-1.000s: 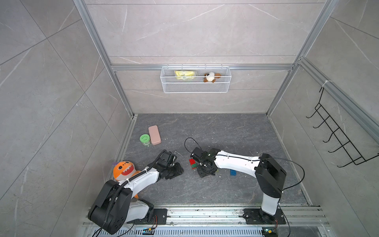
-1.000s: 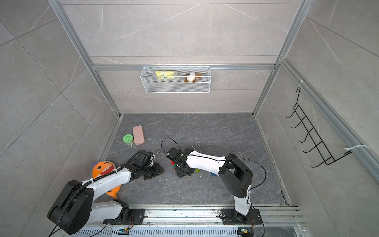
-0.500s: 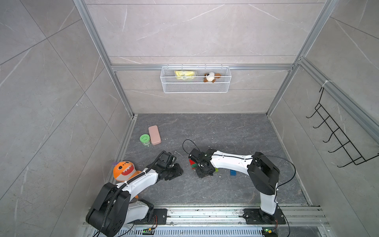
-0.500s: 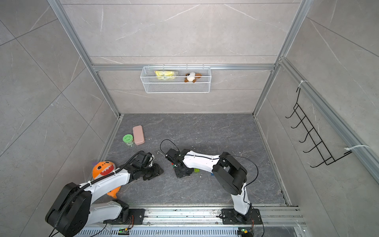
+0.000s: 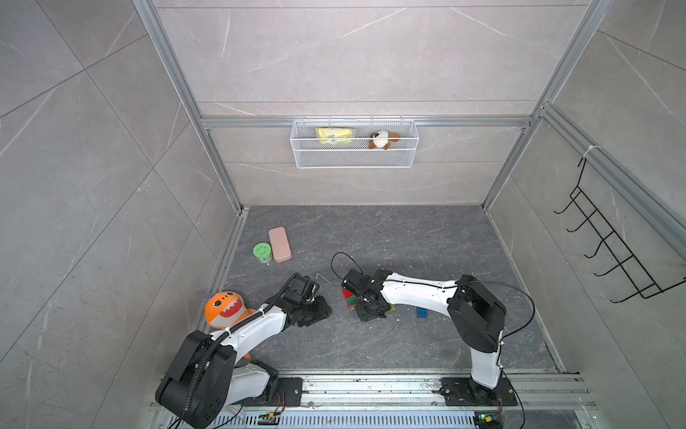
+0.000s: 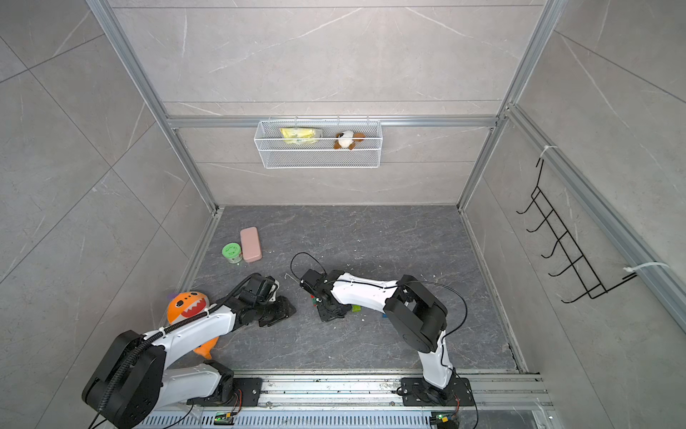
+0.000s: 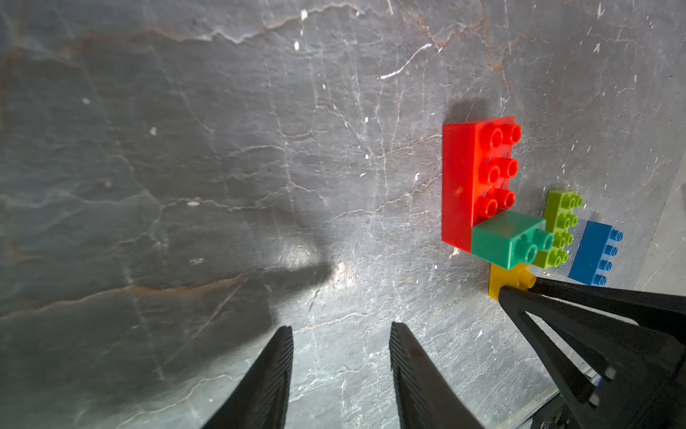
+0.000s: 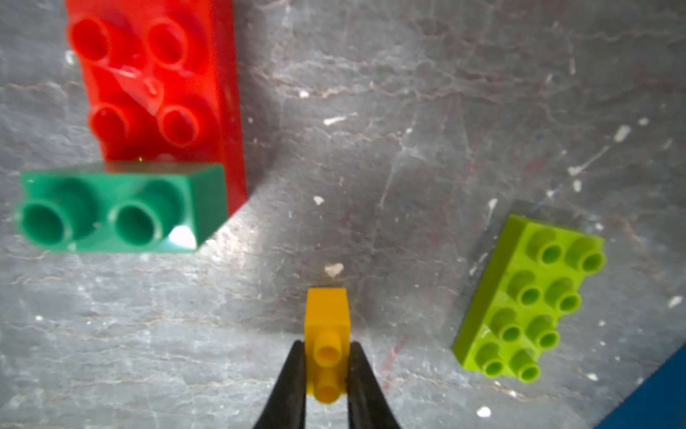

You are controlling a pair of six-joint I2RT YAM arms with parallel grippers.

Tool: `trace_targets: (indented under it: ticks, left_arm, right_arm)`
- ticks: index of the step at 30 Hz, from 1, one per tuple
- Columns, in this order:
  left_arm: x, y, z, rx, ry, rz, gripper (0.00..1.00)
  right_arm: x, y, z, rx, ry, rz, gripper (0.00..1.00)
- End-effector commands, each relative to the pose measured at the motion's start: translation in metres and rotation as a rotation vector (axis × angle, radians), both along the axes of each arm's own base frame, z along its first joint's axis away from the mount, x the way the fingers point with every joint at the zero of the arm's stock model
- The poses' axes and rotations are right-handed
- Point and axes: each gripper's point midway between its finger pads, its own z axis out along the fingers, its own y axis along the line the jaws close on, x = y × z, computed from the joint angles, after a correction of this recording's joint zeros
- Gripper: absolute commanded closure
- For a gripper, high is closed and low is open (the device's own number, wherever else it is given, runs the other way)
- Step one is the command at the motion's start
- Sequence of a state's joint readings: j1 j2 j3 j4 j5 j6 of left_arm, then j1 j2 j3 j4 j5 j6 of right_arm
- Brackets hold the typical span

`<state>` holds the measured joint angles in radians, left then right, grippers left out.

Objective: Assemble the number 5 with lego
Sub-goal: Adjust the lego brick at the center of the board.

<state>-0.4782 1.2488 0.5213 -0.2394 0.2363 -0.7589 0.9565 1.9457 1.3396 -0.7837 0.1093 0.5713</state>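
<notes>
— While the right pincer [image 8: 326, 345] is clenched on the short yellow brick [image 8: 326, 312], a black finger on each long side, is that brick off the floor [image 8: 408, 111]?

— Can't tell from where I stand. It's low, studs up, near the dark green brick [image 8: 122, 208].

— And the dark green one?

— Pressed onto one end of the long red brick [image 8: 156, 74], sticking out past its side. Those two are the only ones joined.

— The rest?

— The lime green brick [image 8: 527, 301] lies flat on the yellow one's other side, near but not touching. The blue brick [image 7: 594, 256] lies just beyond it, apart.

— The left pincer [image 7: 340, 327]?

— Released, fingers parted over bare floor, nothing between them, a little way from the bricks.

— Further out?

— A pink block [image 5: 280, 244] and a round green tub [image 5: 262, 252] side by side toward the back left, and an orange stuffed shark [image 5: 224, 308] beside the left arm.
</notes>
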Motion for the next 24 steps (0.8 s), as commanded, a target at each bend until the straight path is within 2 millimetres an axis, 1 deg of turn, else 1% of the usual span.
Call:
trace_targets:
  ticks: [1, 8, 14, 19, 24]
  left_arm:
    - [0.011, -0.008, 0.013, -0.017, -0.027, -0.007, 0.53]
    - [0.016, -0.014, 0.015, -0.035, -0.029, -0.014, 0.53]
    - [0.019, -0.016, 0.019, -0.042, -0.036, -0.016, 0.53]
    - [0.019, -0.016, 0.019, -0.045, -0.035, -0.013, 0.53]
    - [0.018, -0.016, 0.020, -0.045, -0.038, -0.014, 0.53]
  right_arm:
    - [-0.002, -0.022, 0.005, -0.029, -0.004, -0.071, 0.81]
    - [-0.004, -0.063, 0.002, -0.084, 0.006, -0.182, 0.81]
    - [0.000, -0.094, -0.003, -0.141, 0.011, -0.257, 0.82]
    - [0.012, -0.114, -0.002, -0.165, -0.007, -0.307, 0.81]
    - [0.026, -0.126, 0.001, -0.159, -0.018, -0.349, 0.82]
